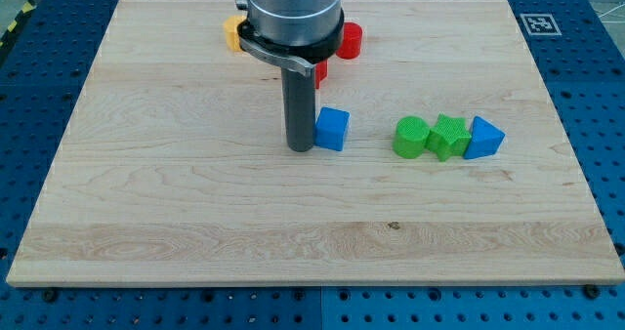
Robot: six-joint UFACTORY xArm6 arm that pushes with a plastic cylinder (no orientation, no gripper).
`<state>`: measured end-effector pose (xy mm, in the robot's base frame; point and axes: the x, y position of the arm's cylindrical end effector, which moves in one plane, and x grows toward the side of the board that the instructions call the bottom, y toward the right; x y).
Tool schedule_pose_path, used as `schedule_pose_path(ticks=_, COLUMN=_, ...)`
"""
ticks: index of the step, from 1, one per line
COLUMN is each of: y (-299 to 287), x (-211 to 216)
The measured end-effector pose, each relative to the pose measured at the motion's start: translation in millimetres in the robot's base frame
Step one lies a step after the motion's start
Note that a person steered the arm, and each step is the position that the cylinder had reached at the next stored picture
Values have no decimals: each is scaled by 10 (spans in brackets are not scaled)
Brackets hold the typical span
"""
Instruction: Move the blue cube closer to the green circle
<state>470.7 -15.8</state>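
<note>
Blue cube [333, 129] square-on, touching my tip [300, 148], left of green circle [411, 138].

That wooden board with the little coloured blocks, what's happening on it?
A robot arm pushes blocks about with a dark rod. My tip sits against the blue cube on its left in the view. The green circle lies to the right across a gap, beside a green star-like block and a blue triangle.

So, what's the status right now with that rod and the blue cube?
My tip against the blue cube, on its view-left side. Green circle off to the view's right, apart. Nothing between them.
</note>
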Motion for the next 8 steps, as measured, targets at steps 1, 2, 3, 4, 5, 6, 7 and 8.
schedule_pose_path(ticks=1, y=4, x=8)
schedule_pose_path(ticks=2, y=-23, x=-128)
schedule_pose_path(ticks=3, y=2, x=-281)
schedule_pose_path(ticks=4, y=50, x=-282)
schedule_pose_path(ticks=5, y=183, x=-218)
schedule_pose_path(ticks=6, y=366, x=-103)
schedule_pose_path(ticks=7, y=482, x=-11)
schedule_pose_path(ticks=8, y=480, x=-10)
